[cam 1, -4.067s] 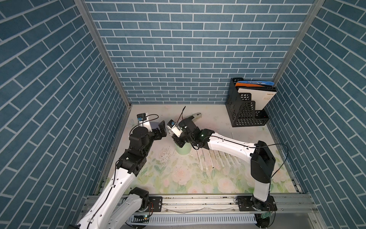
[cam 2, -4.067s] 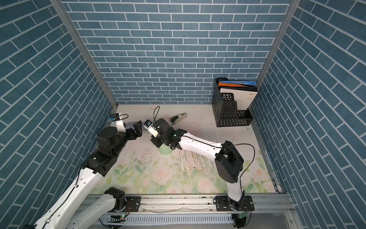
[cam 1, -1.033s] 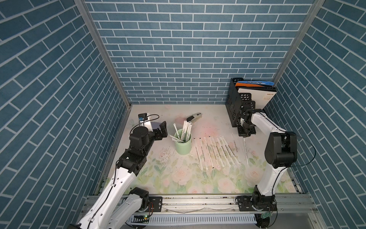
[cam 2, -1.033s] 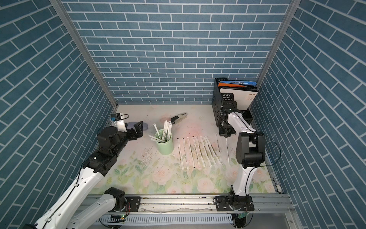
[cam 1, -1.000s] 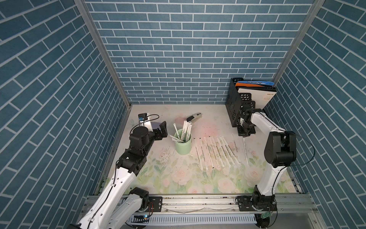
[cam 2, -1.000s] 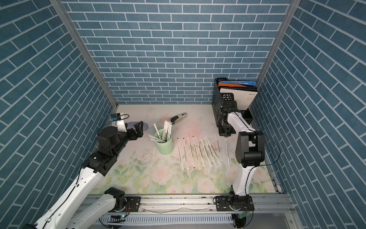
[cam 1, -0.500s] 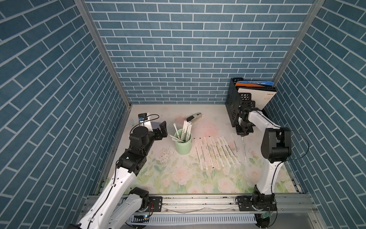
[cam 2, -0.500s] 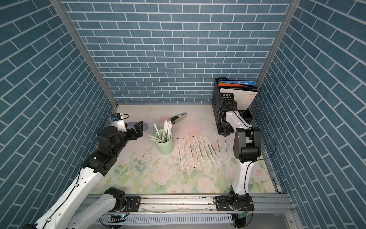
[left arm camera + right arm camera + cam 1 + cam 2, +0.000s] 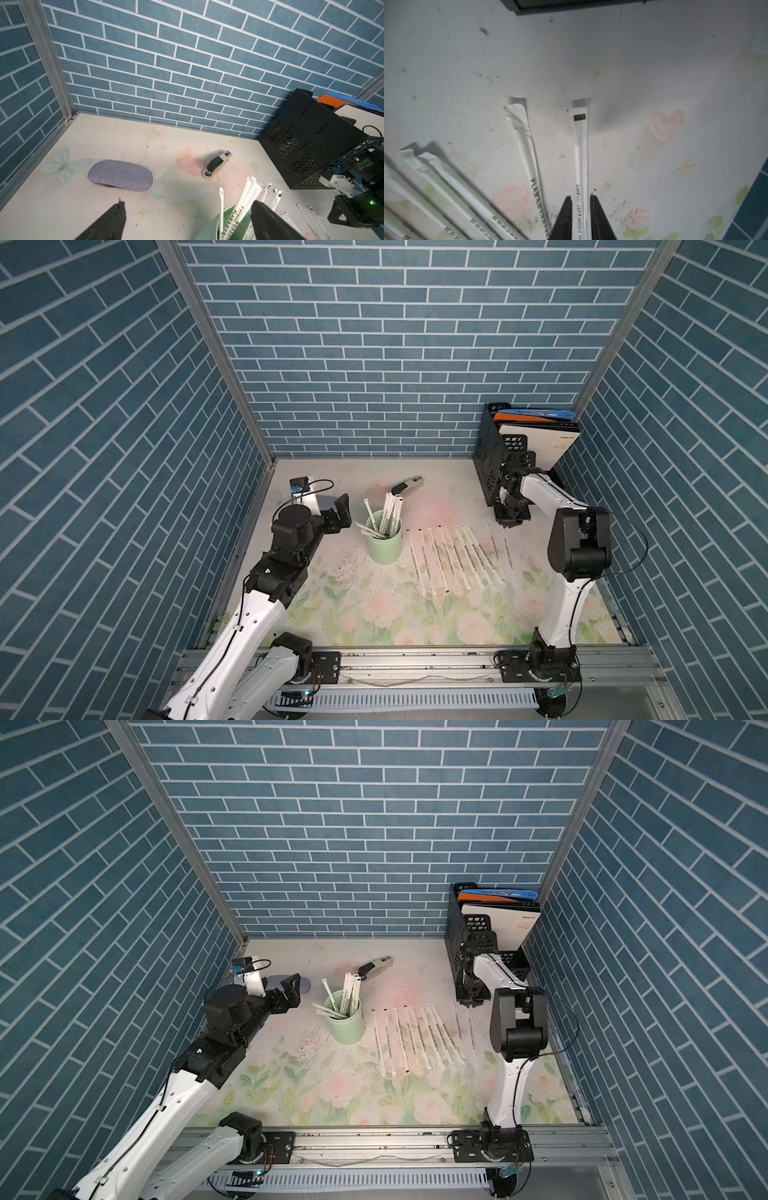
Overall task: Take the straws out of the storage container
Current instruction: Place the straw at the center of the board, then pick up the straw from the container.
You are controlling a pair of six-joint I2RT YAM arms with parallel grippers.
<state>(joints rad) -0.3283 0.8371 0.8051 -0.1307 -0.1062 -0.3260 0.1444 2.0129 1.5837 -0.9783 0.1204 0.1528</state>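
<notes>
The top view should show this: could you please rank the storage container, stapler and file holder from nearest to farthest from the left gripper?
1. storage container, just beside the left gripper.
2. stapler, farther back.
3. file holder, back right corner.

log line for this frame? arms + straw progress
left gripper: open, empty, beside cup | right gripper: jaws slightly apart astride straw lying on table | cup: straws inside | table: row laid out
</notes>
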